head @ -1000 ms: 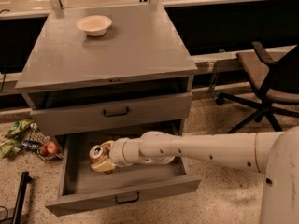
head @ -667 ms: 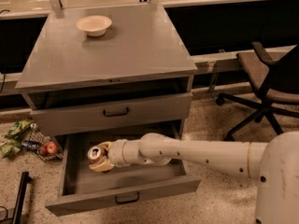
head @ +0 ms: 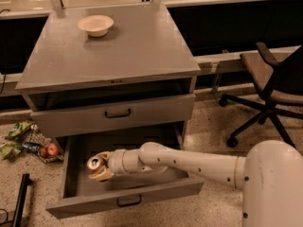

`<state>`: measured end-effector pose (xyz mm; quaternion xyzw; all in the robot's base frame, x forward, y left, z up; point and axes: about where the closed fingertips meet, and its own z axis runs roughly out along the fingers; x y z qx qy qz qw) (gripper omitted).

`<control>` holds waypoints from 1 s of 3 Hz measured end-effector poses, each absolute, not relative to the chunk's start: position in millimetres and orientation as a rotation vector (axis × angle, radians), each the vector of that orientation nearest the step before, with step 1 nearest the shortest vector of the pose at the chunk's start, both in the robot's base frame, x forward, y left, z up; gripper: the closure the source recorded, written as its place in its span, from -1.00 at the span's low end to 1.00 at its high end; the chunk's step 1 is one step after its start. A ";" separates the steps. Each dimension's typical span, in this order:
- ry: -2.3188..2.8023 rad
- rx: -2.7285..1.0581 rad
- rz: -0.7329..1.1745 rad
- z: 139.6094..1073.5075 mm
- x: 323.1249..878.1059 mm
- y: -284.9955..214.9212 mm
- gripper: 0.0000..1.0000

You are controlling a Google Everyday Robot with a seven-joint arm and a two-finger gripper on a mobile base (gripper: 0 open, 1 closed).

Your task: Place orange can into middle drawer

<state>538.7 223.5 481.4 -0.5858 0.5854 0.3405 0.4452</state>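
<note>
Reaching in over the front panel of the middle drawer (head: 156,189), which stands pulled well out toward me, my arm (head: 189,162) lies across the tray from the right so the load comes down inside the walls rather than on the rim. The gripper (head: 100,170) sits over the left part of the tray, letting go of the orange can (head: 94,163). The can is tipped over, silver top facing up and left, which I judge is simply how the wrist must turn to get under the drawer above. I think the can is just above the drawer floor, though the shadow makes contact hard to call. Behind it, the upper drawer front (head: 118,112) sits well back from the open one, leaving room for the arm. Farther off, the cream bowl (head: 95,25) rests on the cabinet top (head: 137,51), well apart from the work.
</note>
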 end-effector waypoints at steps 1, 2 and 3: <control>1.459 -1.425 0.886 458.2 542.7 229.0 0.03; 1.473 -1.411 0.888 448.2 548.4 232.3 -0.45; 1.461 -1.417 0.889 440.5 556.4 232.9 -0.89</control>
